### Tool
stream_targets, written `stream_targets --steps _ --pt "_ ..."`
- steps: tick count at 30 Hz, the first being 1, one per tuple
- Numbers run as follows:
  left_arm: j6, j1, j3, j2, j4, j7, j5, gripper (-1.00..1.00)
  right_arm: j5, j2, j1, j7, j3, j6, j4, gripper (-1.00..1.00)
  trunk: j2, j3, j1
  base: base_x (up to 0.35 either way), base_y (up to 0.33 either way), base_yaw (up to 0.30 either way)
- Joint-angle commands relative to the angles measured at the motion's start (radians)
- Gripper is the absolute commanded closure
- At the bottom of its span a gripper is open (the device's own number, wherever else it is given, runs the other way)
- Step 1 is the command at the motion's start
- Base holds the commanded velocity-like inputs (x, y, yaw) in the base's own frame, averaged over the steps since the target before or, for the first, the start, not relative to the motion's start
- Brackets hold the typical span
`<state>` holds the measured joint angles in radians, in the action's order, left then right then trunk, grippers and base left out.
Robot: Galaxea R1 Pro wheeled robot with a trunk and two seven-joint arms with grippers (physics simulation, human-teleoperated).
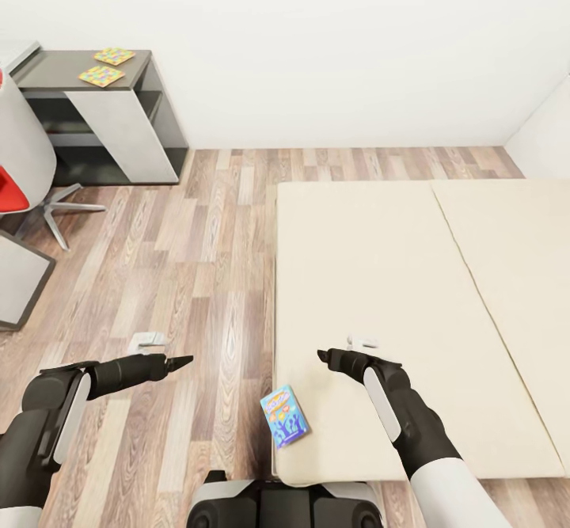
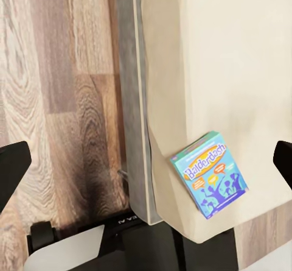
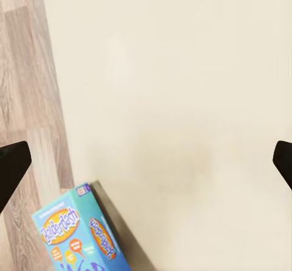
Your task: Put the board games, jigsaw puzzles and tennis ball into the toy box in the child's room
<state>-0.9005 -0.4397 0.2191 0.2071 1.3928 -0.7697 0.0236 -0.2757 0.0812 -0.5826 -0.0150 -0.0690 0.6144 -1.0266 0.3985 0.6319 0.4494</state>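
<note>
A small blue board game (image 1: 284,415) lies flat on the near left corner of the bed (image 1: 380,275), a cream mattress. It also appears in the left wrist view (image 2: 210,175) and the right wrist view (image 3: 76,234). My left gripper (image 1: 180,362) hangs open over the wood floor, left of the bed. My right gripper (image 1: 324,355) is open above the mattress, just beyond the game. Both wrist views show the fingertips (image 2: 12,164) (image 3: 12,161) spread wide, with nothing between them. Two jigsaw puzzles (image 1: 115,55) (image 1: 101,76) lie on the table's dark corner section (image 1: 59,69), far left. The toy box and tennis ball are out of view.
A red and white swivel chair (image 1: 24,164) stands at the left, its star base on the floor. A grey panel (image 1: 16,275) juts in at the left edge. Wood floor (image 1: 198,259) runs between table and bed. White walls close the room behind.
</note>
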Motion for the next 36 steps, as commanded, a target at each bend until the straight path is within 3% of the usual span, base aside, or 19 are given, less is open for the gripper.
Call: stream_targets --steps 1,18,27,36 --pt "-0.008 -0.001 0.001 0.0 0.0 -0.002 0.002 -1.0 -0.003 0.0 0.0 -0.002 0.0 0.004 -0.001 -1.0 0.002 0.0 0.001 0.0 0.0 0.0" --pt "-0.006 -0.007 -0.001 -0.001 -0.041 0.073 -0.001 -1.0 0.004 0.0 0.0 -0.004 0.002 -0.041 0.03 -1.0 0.002 -0.029 0.001 0.0 0.0 0.0" --pt "0.023 -0.01 -0.001 -0.002 -0.09 0.143 0.0 -1.0 0.005 -0.001 0.0 -0.006 0.003 -0.114 0.094 -1.0 0.002 -0.044 0.001 0.0 0.0 0.0" --pt "0.063 -0.011 -0.002 -0.026 -0.114 0.188 0.001 -1.0 0.006 -0.001 0.0 -0.007 0.003 -0.135 0.111 -1.0 0.002 -0.059 0.001 0.0 0.0 0.0"
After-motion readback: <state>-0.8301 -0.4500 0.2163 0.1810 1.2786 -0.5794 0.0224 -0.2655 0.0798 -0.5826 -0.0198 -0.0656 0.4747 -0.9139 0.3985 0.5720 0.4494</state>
